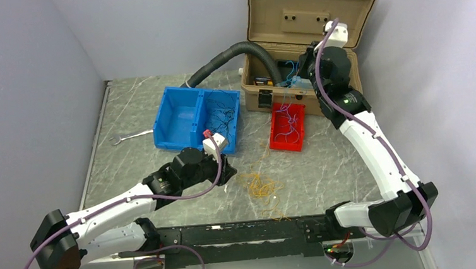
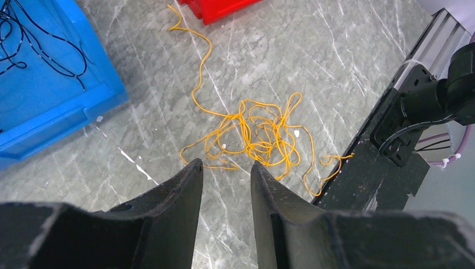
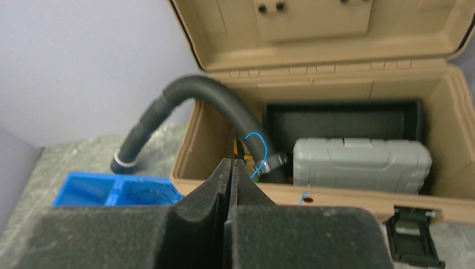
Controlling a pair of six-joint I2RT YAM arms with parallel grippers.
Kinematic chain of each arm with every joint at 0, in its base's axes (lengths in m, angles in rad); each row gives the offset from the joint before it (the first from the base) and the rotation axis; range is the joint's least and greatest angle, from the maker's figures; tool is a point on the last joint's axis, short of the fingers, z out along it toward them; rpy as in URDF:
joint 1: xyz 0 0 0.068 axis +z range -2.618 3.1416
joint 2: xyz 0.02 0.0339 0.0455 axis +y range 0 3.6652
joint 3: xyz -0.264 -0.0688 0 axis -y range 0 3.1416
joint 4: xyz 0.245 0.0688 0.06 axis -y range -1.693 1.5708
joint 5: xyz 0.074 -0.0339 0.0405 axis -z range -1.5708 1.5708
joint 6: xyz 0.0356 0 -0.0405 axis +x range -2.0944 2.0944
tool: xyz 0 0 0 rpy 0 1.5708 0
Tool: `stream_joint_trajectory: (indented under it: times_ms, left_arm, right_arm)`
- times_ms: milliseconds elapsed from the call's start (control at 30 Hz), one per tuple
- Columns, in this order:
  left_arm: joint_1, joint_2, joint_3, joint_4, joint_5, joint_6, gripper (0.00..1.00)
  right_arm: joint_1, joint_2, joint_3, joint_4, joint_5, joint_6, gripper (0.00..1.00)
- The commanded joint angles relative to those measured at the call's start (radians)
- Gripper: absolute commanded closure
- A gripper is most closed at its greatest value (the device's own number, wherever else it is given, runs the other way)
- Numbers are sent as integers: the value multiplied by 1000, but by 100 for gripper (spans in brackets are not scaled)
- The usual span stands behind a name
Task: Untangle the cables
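Observation:
A tangle of yellow-orange cables [image 1: 261,186] lies on the table near the front rail, and fills the left wrist view [image 2: 263,131]. My left gripper [image 1: 227,172] is open and empty just left of it, tips [image 2: 226,163] well above the table. Black cables [image 1: 221,113] lie in the blue bin [image 1: 180,116]; they show in the left wrist view [image 2: 33,45]. My right gripper [image 1: 297,73] hangs over the tan case, jaws closed [image 3: 231,162], with a thin blue cable [image 3: 259,139] looping out from beside its tips.
The open tan case [image 1: 303,16] holds a grey box [image 3: 361,165] and one end of a thick corrugated hose [image 1: 230,56]. A red bin [image 1: 287,147] with thin wires stands before it. A wrench [image 1: 128,138] lies left of the blue bin. A black rail [image 1: 242,235] runs along the front.

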Motion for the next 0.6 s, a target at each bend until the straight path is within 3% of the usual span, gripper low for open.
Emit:
stream_joint_trajectory:
  times_ms: [0, 567]
  left_arm:
    - [-2, 2, 41, 31, 19, 5, 59]
    - [-3, -9, 34, 23, 11, 5, 59]
  right_arm:
    - [-5, -53, -105, 76, -15, 58, 100]
    - [-5, -48, -447, 120, -76, 192, 100]
